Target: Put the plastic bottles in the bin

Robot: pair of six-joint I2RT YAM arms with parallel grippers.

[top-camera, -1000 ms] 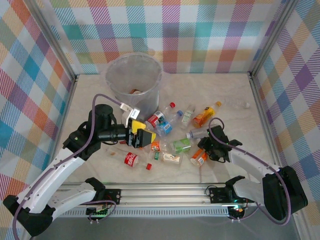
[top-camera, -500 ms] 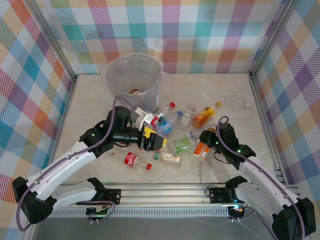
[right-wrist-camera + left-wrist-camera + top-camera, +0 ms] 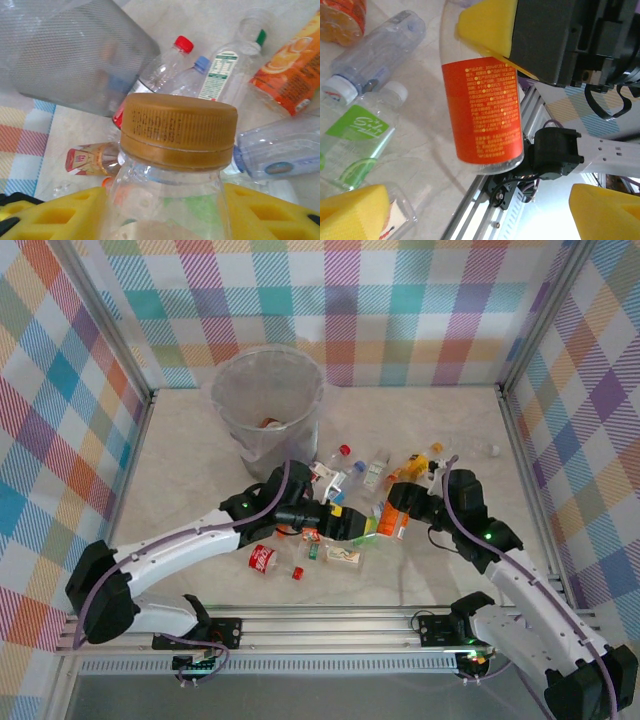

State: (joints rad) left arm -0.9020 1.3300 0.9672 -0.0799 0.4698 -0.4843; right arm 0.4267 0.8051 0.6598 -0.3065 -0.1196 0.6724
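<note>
Now the R gripper (image 3: 162, 220) is closed on an orange-label bottle (image 3: 487, 110), its pads just below the brown cap (image 3: 179, 131). The L gripper (image 3: 348, 524) has its fingers wide apart and holds nothing; it hangs just beside that bottle, over the other bottles (image 3: 357, 135). These lie on the table (image 3: 180, 450) btw. the arms, in front of the bin (image 3: 240, 430), which stands upright at the back left.

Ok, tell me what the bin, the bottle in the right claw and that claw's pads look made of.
Bin: translucent grey-white plastic, apparently; light passes through and a fine grid texture shows. Held bottle: clear, glossy plastic with a printed orange label and a ridged brownish cap, likely plastic too. Claw pads: yellow foam or soft rubber, matt, with moulded cut-outs.
</note>
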